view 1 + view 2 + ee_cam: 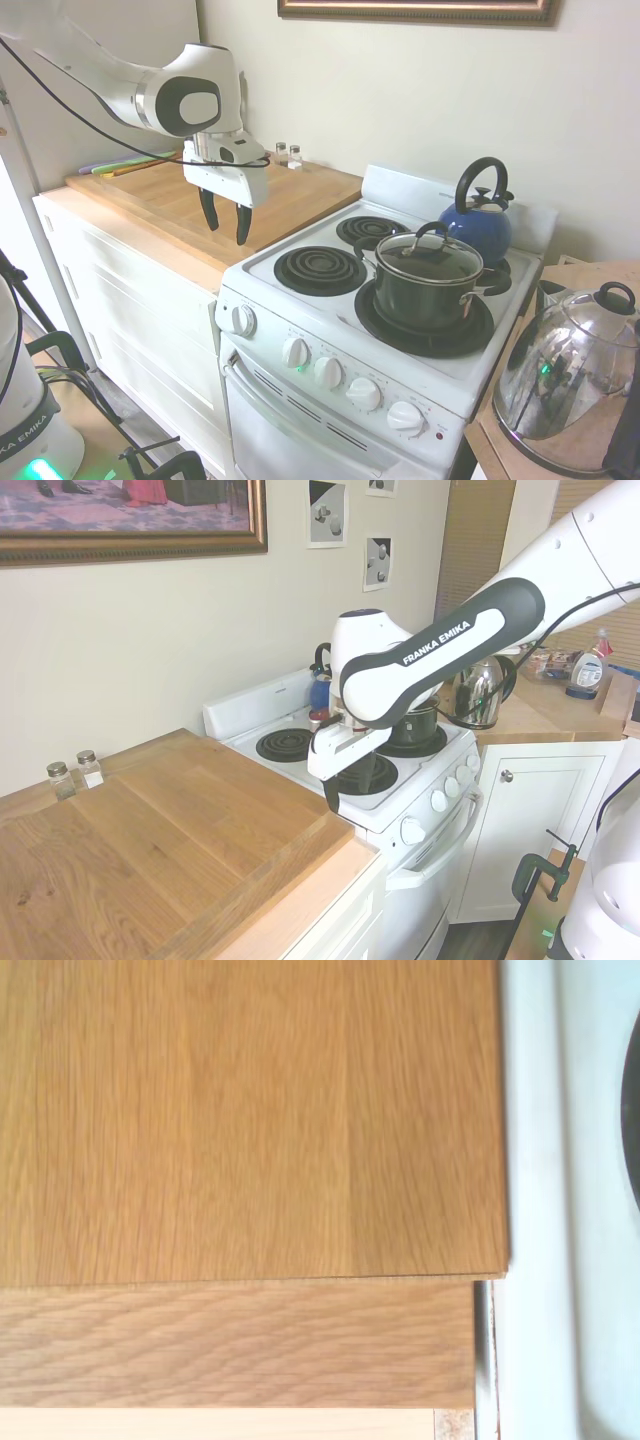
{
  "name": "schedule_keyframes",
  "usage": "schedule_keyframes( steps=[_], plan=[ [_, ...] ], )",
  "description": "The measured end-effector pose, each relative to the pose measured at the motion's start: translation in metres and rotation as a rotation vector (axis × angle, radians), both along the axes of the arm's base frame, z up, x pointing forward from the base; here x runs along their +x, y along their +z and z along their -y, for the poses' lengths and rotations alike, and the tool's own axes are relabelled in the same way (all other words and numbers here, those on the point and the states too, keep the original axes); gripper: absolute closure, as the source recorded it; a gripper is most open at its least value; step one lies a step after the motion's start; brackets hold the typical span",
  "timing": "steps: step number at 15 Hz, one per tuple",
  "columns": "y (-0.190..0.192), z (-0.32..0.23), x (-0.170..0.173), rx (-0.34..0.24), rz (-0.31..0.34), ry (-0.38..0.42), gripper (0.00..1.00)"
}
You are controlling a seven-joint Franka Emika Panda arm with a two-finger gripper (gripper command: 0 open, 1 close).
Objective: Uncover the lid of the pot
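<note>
— Over the wooden counter board point(215, 195), right by its corner next to the stove, our gripper point(226, 222) hangs with its two dark fingers spread and nothing between them. Where do we stand?

— At the start, we'd judge. The lid point(430, 256) sits flat on the pot point(425, 290), which rests on the front right burner point(428, 338) of the white stove point(400, 370), well apart from the gripper. A bare coil burner point(320, 270) lies between us and it.

— What does the wrist view give us?

— Only oak grain, the board's edge and a strip of white stove top — no pot yet.

— So how do we do the reach well?

— We'd carry the gripper across above the empty coil, high enough to clear the pot's rim, then come down straight over the lid's black arched handle point(432, 237). The fingers should straddle the arch across its thin side, not along its span, and for that we'd hardly need to turn the wrist.

— Which way does that arch run?

— In the first exterior view its long axis seems to run roughly from the stove's front toward the back wall, slightly skewed; the lid itself is round and level, facing up. The pot's side handles point(468, 298) stick out crosswise to it, as far as we can tell.

— Anything to mind?

— The blue kettle point(478, 220) stands just behind the pot, and the chrome kettle point(565, 385) sits on the side counter beyond — we'd lift straight up before swinging away.
</note>
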State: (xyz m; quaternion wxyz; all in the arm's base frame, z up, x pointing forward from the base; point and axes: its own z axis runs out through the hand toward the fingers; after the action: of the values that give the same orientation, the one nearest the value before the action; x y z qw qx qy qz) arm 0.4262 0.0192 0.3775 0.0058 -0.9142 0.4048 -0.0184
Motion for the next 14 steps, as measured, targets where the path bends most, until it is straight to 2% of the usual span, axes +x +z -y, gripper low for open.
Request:
schedule_keyframes(
  steps=[3,6,10,14],
  plan=[
    [0.002,0.001,0.0,-0.001,0.009,0.005,0.0],
    [0.023,0.014,-0.003,0.002,0.073,-0.029,0.0],
    [0.072,0.067,-0.021,0.028,0.202,-0.143,0.0],
    [0.111,0.155,-0.031,0.075,0.31,-0.289,0.0]
  ],
)
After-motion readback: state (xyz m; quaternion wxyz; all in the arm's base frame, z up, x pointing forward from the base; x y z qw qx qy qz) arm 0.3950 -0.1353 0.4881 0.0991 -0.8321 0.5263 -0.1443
